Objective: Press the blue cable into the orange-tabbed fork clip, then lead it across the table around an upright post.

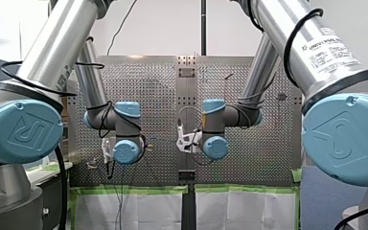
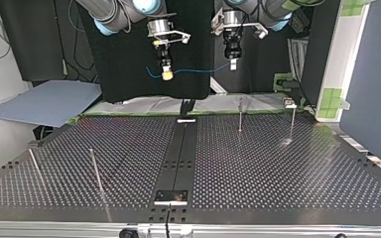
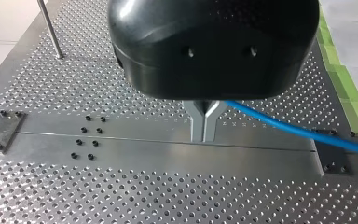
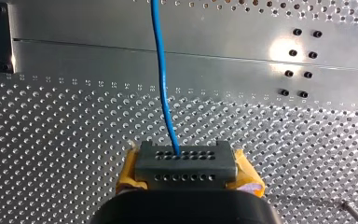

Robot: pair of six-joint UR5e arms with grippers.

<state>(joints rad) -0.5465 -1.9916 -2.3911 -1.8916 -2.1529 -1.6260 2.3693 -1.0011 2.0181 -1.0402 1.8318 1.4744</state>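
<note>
The blue cable (image 2: 198, 71) hangs in the air between my two grippers, well above the perforated table (image 2: 278, 168). In the top view my right gripper (image 2: 166, 74), with yellow pads, is shut on one part of it, and my left gripper (image 2: 232, 64) is shut on another. The left wrist view has the metal fingers (image 3: 204, 135) closed on the cable (image 3: 307, 134), which runs off to one side. In the right wrist view the cable (image 4: 161, 70) leads straight ahead from the shut gripper (image 4: 185, 161). I cannot pick out an orange-tabbed fork clip in any view.
Thin upright posts stand on the table: two far ones (image 2: 240, 115) (image 2: 292, 122) at the top view's right, two near ones (image 2: 95, 171) (image 2: 35, 167) at its left. A flat metal rail (image 2: 181, 153) runs down the middle. One post (image 3: 50, 28) shows beyond my left gripper.
</note>
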